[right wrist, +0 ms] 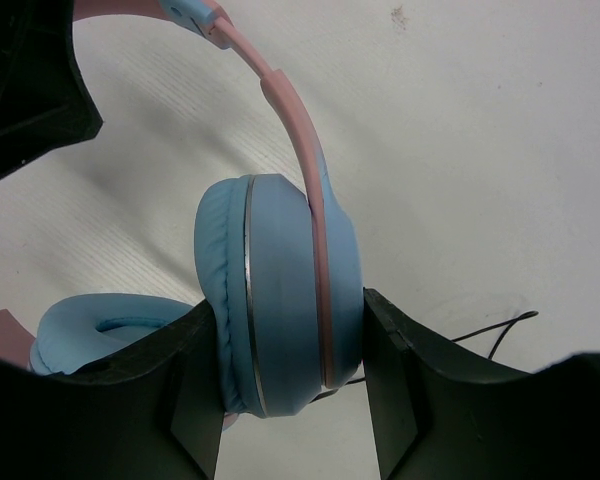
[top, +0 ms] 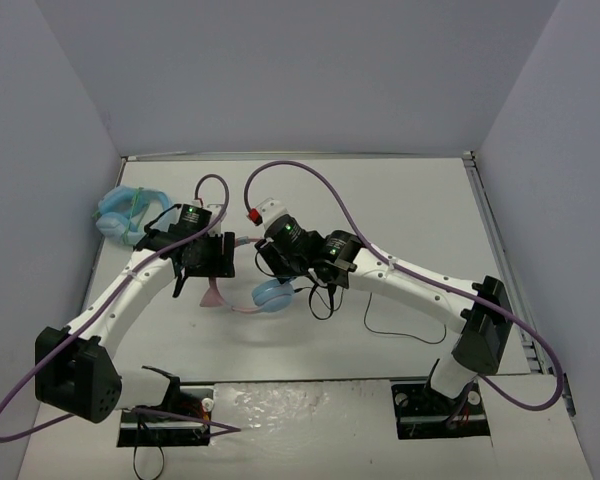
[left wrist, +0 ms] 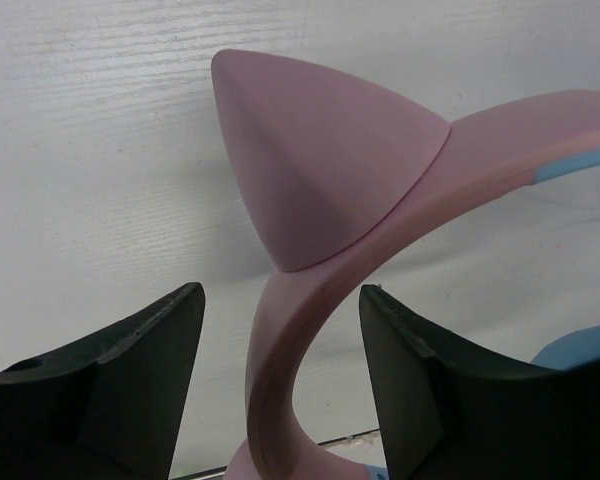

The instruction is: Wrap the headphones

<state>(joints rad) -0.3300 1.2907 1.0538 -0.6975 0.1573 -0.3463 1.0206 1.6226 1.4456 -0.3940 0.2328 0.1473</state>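
From above, the headphones (top: 270, 296) sit mid-table between the two arms. Their long axis runs left to right, with a pink cat ear poking toward the near left and a blue ear cup at the right end. The left gripper (top: 213, 274) hangs over the pink end and the right gripper (top: 275, 278) over the cup. The thin black cable (top: 400, 333) trails off to the right across the table (top: 400, 200). A light blue looped item (top: 130, 213) lies at the far left.

In the left wrist view, the pink headband curves up between spread jaws. There is a clear gap on the left side, and the ear's tip points up and left.

In the right wrist view, the jaws pinch one ear cup by its flat faces, and the band arcs away up and left. The second cup lies at lower left.
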